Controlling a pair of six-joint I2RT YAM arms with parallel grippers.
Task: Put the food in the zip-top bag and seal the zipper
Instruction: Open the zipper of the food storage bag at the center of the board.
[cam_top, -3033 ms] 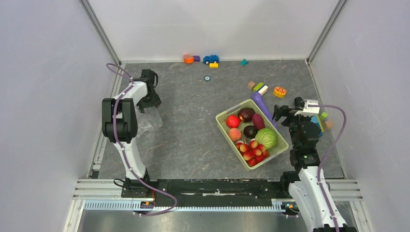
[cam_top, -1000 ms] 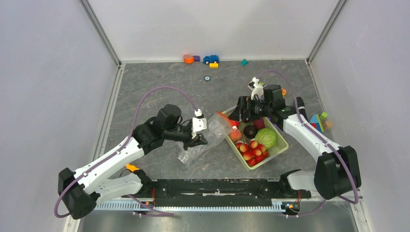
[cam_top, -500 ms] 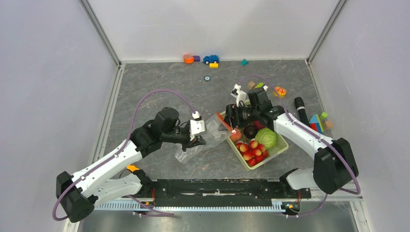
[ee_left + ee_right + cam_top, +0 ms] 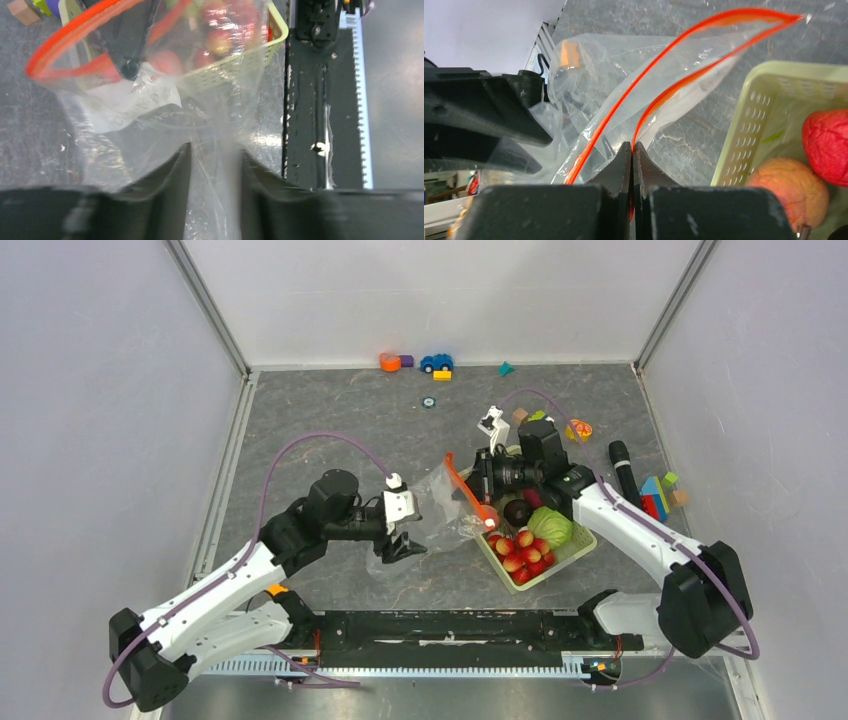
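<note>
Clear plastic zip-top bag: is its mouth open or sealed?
Open: on the clear crinkly plastic bag, the red-orange zipper strip parts into two lines, gaping wide.

The left arm (image 4: 225, 580) is extended low from its base toward the zip-top bag (image 4: 435, 505), with the elbow bent outward and the forearm laid nearly level. The left gripper (image 4: 212, 150) is positioned at the end of the bag opposite its mouth and pointed toward that mouth. Its fingers (image 4: 170, 190) are set apart, and clear film is seen passing through the gap between them. The right arm (image 4: 640, 530) is extended toward the bag from the opposite side in a long bow, with the wrist turned toward the bag's mouth. The right gripper (image 4: 631, 150) is closed, its fingers (image 4: 616, 175) pressed together on the zipper (image 4: 684, 50) along one lip of the mouth. The two grippers are faced toward each other across the bag.
</note>
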